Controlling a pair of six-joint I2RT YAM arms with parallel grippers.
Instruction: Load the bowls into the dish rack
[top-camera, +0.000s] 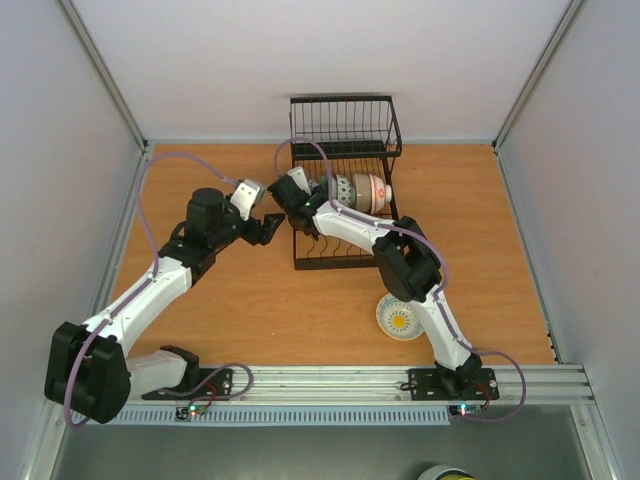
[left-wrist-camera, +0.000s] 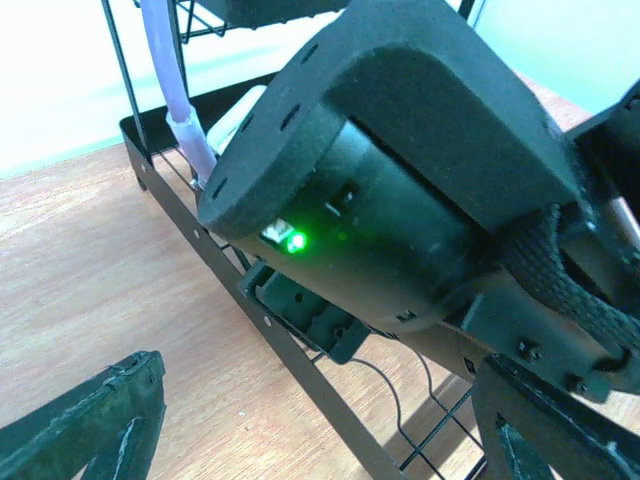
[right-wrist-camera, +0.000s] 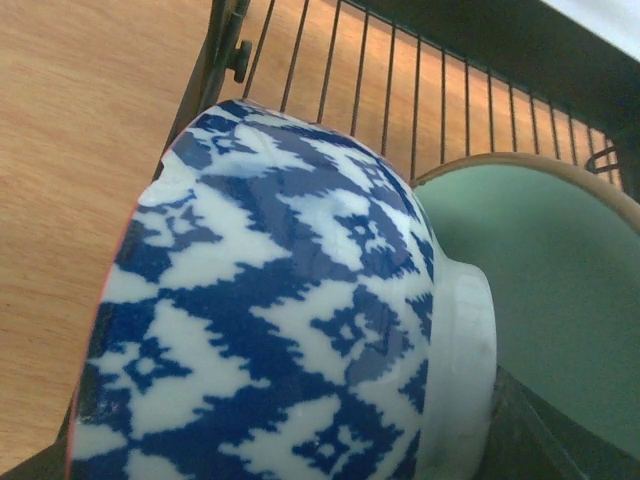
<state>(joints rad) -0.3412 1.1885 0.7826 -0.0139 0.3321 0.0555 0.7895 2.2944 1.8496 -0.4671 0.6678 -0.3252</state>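
Observation:
The black wire dish rack (top-camera: 345, 120) stands at the back centre; its base rail also shows in the left wrist view (left-wrist-camera: 300, 380). A blue-and-white patterned bowl (right-wrist-camera: 290, 320) stands on edge in the rack (right-wrist-camera: 420, 90), its foot against a bowl with a green inside (right-wrist-camera: 540, 290). Both show from above, the patterned bowl (top-camera: 345, 188) and a pink-banded bowl (top-camera: 373, 192). My right gripper (top-camera: 322, 192) is at the patterned bowl, which fills the space between its mostly hidden fingers (right-wrist-camera: 530, 440). My left gripper (top-camera: 264, 228) is open and empty left of the rack. Another bowl (top-camera: 401, 319) with a yellow centre sits upright on the table.
The right arm's black wrist housing (left-wrist-camera: 400, 200) with a green light fills the left wrist view, close in front of the left gripper (left-wrist-camera: 330, 430). The right arm's elbow (top-camera: 408, 265) hangs over the rack's front right corner. White walls enclose the wooden table (top-camera: 220, 320).

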